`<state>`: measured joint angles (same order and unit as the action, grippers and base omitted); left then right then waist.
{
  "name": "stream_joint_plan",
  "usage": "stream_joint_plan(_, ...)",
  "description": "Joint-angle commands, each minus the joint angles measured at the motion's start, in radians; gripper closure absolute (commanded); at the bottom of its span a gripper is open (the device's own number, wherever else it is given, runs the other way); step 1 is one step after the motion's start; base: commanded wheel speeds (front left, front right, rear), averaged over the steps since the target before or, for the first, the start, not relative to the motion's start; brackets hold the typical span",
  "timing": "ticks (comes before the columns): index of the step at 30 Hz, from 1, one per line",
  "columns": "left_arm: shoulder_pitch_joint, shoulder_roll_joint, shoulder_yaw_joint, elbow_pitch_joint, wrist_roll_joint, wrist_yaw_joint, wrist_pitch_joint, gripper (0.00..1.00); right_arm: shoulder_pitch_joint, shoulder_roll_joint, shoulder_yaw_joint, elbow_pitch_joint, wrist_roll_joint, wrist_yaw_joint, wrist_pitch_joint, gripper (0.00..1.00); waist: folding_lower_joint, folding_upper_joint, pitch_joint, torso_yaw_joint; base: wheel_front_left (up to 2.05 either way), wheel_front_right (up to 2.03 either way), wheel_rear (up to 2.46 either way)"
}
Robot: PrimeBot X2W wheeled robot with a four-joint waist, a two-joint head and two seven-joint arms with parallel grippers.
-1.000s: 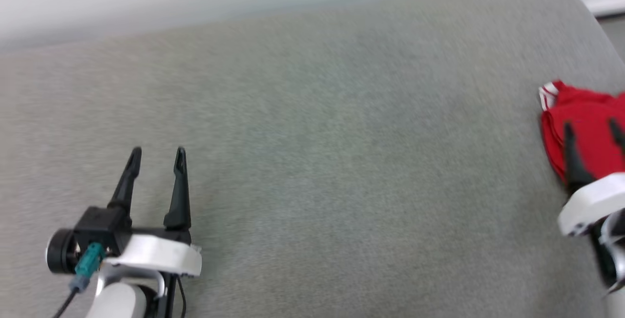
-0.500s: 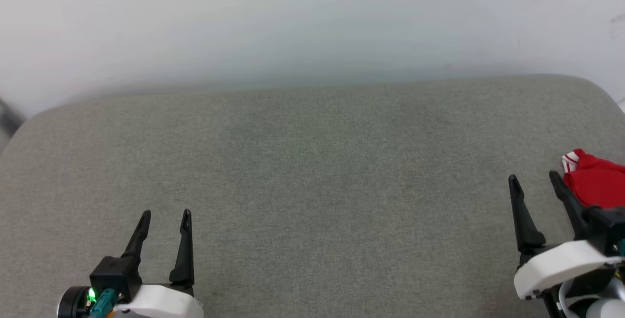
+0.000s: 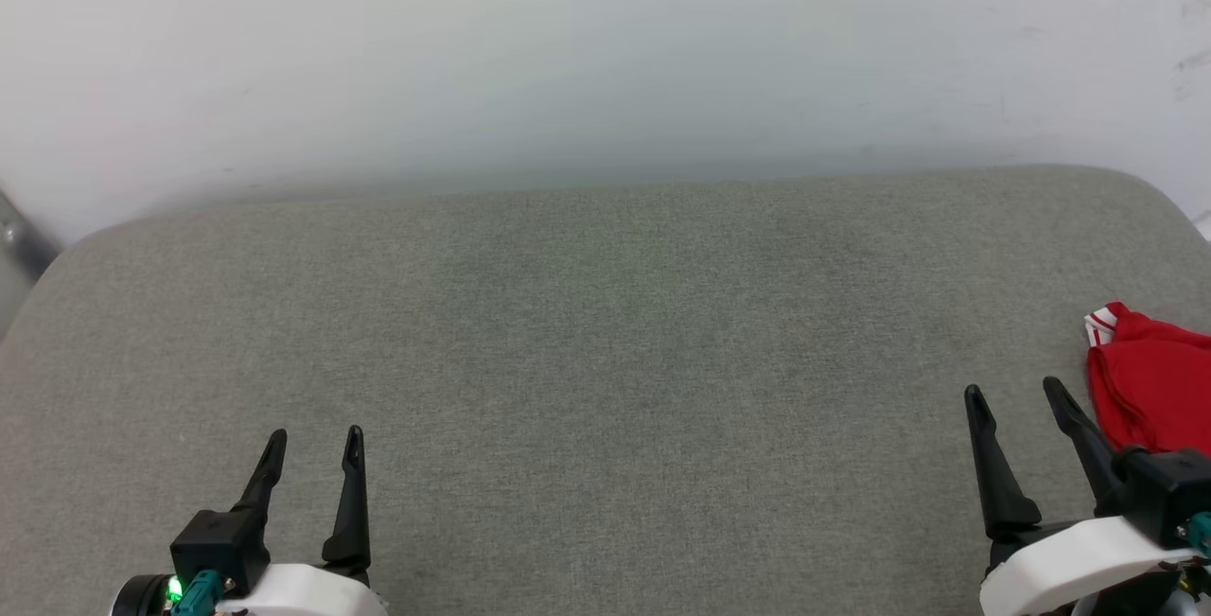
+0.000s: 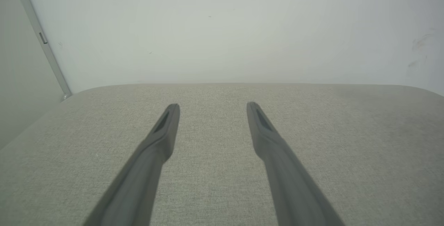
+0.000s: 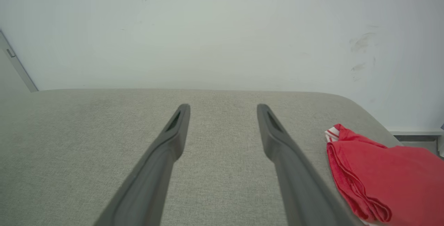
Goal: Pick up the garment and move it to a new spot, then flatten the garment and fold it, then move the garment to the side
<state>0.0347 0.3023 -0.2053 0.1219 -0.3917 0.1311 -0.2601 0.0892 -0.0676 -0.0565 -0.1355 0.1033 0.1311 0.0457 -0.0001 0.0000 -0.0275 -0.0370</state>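
Note:
The red garment lies folded at the right edge of the grey cushioned surface, a bit of red-and-white striped trim showing at its far corner; its lettering is hidden. In the right wrist view the garment sits just right of the fingers. My right gripper is open, empty, and apart from the cloth on its left side. At the lower left my left gripper is open over bare fabric. The left gripper holds nothing.
A pale wall rises behind the cushion's far edge. A grey strip runs down the wall at the left corner. The cushion's right rounded corner drops off toward a baseboard.
The head camera tilted up and swung, so the wall came into view. My right gripper drew back off the garment and now stands to its left; both grippers sit lower in the view.

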Motion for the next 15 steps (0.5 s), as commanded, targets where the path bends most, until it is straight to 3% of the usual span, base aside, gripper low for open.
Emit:
stream_joint_plan(1,0.006,-0.005,0.005,0.003,-0.002,-0.004,-0.006,0.0,0.014,0.005,0.0,-0.006,0.005,-0.001,0.005,0.0,0.0001,0.0,0.001,-0.002,0.0,0.0,0.0)
stream_joint_plan(15,-0.003,-0.015,0.022,0.006,0.0,-0.026,-0.007,0.0,0.014,0.008,0.008,-0.015,0.0,-0.001,0.005,0.0,0.0001,0.0,0.004,-0.004,0.0,0.0,0.0)
